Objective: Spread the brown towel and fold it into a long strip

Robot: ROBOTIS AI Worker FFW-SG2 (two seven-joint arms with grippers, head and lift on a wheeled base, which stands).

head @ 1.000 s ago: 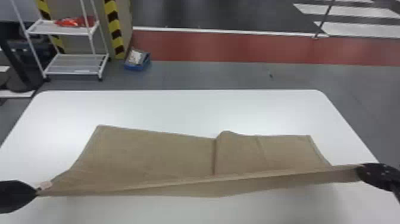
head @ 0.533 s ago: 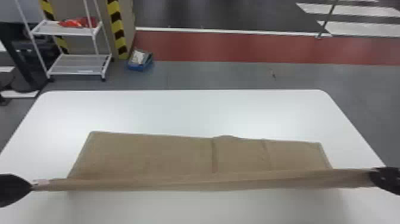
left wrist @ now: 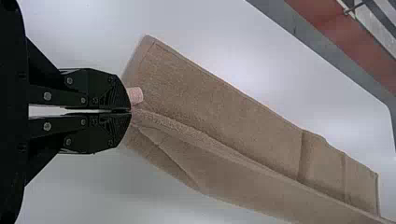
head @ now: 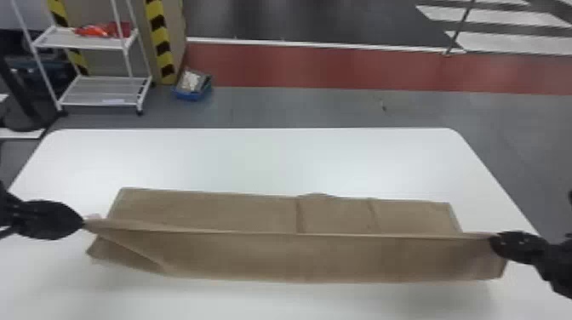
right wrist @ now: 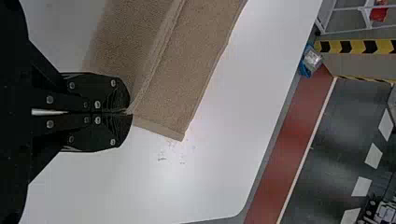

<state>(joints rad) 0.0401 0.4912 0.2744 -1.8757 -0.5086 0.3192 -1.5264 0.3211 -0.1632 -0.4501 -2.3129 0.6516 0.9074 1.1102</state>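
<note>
White tabletop (head: 255,161) is covered on its near half by the brown towel (head: 238,212), set lengthwise from left to right. At the near side, a flap (head: 298,259) is hung from a line held taut, presumably so that the fold can be laid straight. The left end is pinched in the closed fingers of the left gripper (left wrist: 130,110), beside a pale pink tag (left wrist: 135,95); the right end is nipped likewise by the right gripper (right wrist: 130,113). Farther in, the plain, fine-napped cloth is laid fairly flat, marked by crosswise creases near the middle and towards the right. Beyond, a white rack (head: 81,41) and a blue bin (head: 192,95) are seen at far left
</note>
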